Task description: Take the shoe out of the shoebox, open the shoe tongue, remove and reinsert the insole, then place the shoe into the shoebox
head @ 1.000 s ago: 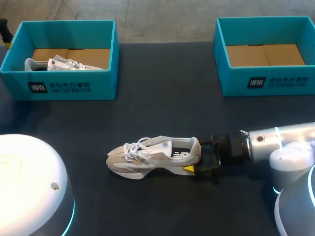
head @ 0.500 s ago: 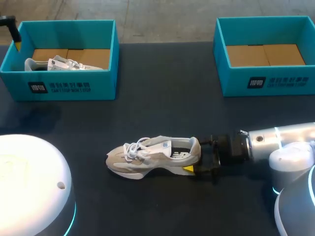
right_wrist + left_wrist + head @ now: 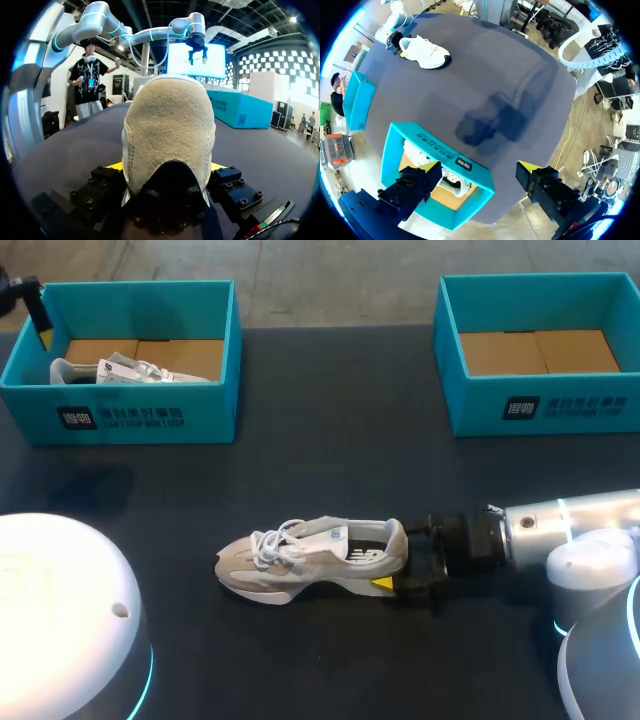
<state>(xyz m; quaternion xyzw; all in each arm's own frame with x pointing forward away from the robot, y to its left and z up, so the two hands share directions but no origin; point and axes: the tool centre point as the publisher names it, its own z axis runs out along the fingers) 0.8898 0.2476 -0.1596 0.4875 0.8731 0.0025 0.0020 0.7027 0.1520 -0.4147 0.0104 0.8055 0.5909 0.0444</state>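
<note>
A beige and white sneaker [image 3: 310,558] lies on its sole in the middle of the dark table, toe to the left. My right gripper [image 3: 412,558] is shut on its heel, one finger on each side. In the right wrist view the suede heel [image 3: 167,125] fills the space between the fingers of that gripper [image 3: 167,167]. My left gripper [image 3: 36,308] hangs open and empty high over the far left corner of the left shoebox [image 3: 150,415]. From its wrist view my left gripper [image 3: 477,167] looks down on that box [image 3: 470,172], which holds a second shoe [image 3: 451,181].
An empty teal shoebox [image 3: 540,405] stands at the back right. The white housing of my left arm [image 3: 60,620] fills the near left corner. Bare dark table lies between the boxes and in front of the sneaker.
My left gripper has come further into view at the back left, moving right over the left shoebox's corner. The right gripper and the sneaker have stayed still.
</note>
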